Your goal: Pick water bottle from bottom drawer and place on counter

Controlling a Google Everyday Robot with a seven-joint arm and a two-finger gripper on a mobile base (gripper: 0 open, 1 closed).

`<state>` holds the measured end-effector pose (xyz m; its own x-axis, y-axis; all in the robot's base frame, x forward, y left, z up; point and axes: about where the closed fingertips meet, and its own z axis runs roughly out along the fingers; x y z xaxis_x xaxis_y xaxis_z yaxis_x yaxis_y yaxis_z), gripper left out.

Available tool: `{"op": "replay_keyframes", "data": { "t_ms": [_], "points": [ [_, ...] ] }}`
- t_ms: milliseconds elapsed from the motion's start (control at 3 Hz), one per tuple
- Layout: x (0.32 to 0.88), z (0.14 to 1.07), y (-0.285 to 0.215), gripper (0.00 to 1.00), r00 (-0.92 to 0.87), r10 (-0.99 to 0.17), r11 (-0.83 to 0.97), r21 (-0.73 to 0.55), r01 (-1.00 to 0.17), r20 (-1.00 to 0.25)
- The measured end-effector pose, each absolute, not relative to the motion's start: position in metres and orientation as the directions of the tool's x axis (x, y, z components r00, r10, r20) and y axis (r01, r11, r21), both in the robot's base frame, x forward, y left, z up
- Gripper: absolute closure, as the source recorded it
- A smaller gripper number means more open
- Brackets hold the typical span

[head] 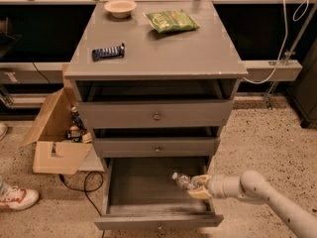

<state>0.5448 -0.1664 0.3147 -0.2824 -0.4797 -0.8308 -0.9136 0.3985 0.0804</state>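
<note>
Drawer [157, 222] open. Gripper [200, 187] at its right side, fingers clamped on bottle [182, 180], cap pointing left, bottle within the drawer. Grasp judged done, 1 of 2 steps. Left: lift out, place on counter [163, 53].

3 drawers [156, 116], 1 btl [182, 181], fingers [200, 193] in lowest [148, 188]
</note>
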Motion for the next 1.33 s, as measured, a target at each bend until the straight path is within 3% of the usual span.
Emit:
{"op": "replay_keyframes", "data": {
  "t_ms": [667, 1333],
  "points": [
    [0.547, 0.324, -0.165, 1.00, -0.263, -0.478, 0.394, 0.064, -0.917, -0.838],
    [0.544, 0.488, -0.149, 1.00, 0.014, -0.554, 0.339, -0.241, -0.910, -0.833]
  ]
}}
